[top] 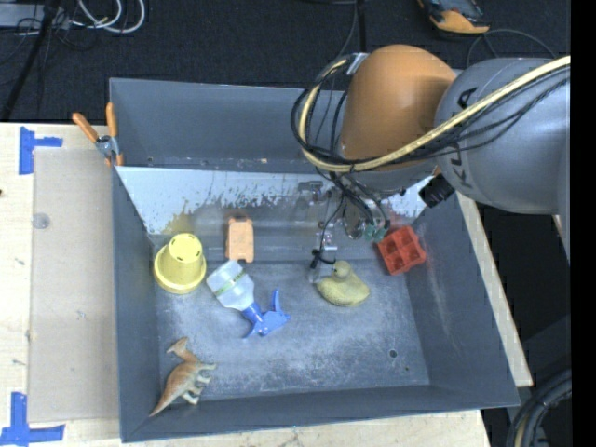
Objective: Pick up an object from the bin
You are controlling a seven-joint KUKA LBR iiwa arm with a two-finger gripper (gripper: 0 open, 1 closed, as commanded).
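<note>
— Gripper (319, 263) first, please: where is it?

— Mine hangs low in the right-middle of the grey metal bin (279, 400), at the left edge of an olive-yellow duck-shaped toy (345, 290) lying on the floor. I cannot tell whether it is spread or pressed together, or whether it touches the toy. Nothing can be seen pinched in it.

— And the rest, biggest down?

— My orange cover (396, 96) and looped cables sit above the bin's far right. On the floor, a yellow cup (180, 264) lies tipped at the left. Just right of it is a clear plastic bottle (230, 285), and a small blue piece (266, 319) lies at the bottle's near end. A tan dinosaur (184, 377) lies in the near left corner, well apart from me. A red block (400, 250) sits just right of the duck-shaped toy. A small orange block (240, 239) lies behind the bottle, near the far wall.
</note>
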